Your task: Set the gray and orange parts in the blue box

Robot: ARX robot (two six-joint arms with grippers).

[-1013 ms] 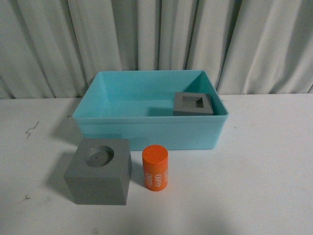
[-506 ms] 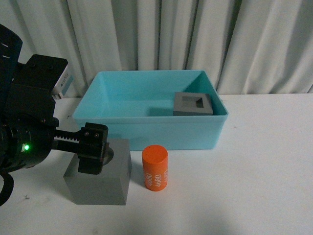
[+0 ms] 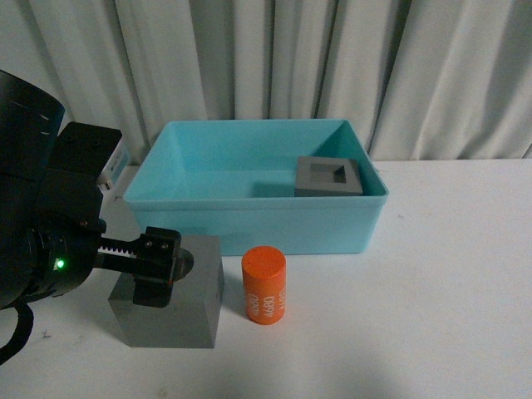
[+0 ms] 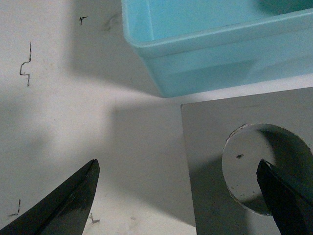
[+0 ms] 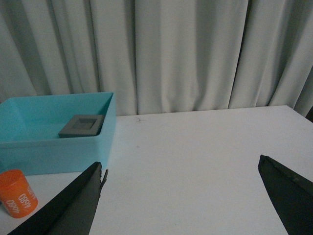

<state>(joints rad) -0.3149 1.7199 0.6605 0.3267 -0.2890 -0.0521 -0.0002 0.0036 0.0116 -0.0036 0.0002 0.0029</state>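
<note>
- The gray cube with the round recess (image 3: 169, 318) is matte, sharp-edged, with a shallow circular pocket in its top face. It stands on the table in front of the blue box (image 3: 249, 224), by the box's front-left corner, near the wall but apart from it.
- The gray cube with the square recess (image 3: 329, 177) sits inside the blue box, close to its right wall, recess up.
- The orange cylinder (image 3: 264, 287) stands upright in front of the blue box's front wall, near its middle. White lettering runs down its side.
- My left claw (image 4: 177, 171) hangs spread wide over the round-recess cube. One finger (image 4: 281, 196) is above the recess and the other is out past the cube's side, over bare table. It grips nothing.
- My right claw (image 5: 180, 164) is to the right of the blue box, also spread wide and holding nothing.
- The blue box is light turquoise plastic with plain sloped walls.
- The table (image 3: 449, 291) is white, with a few small dark pen marks (image 4: 24, 63) to the left of the blue box.
- A pale pleated curtain (image 3: 291, 58) hangs behind the blue box.
</note>
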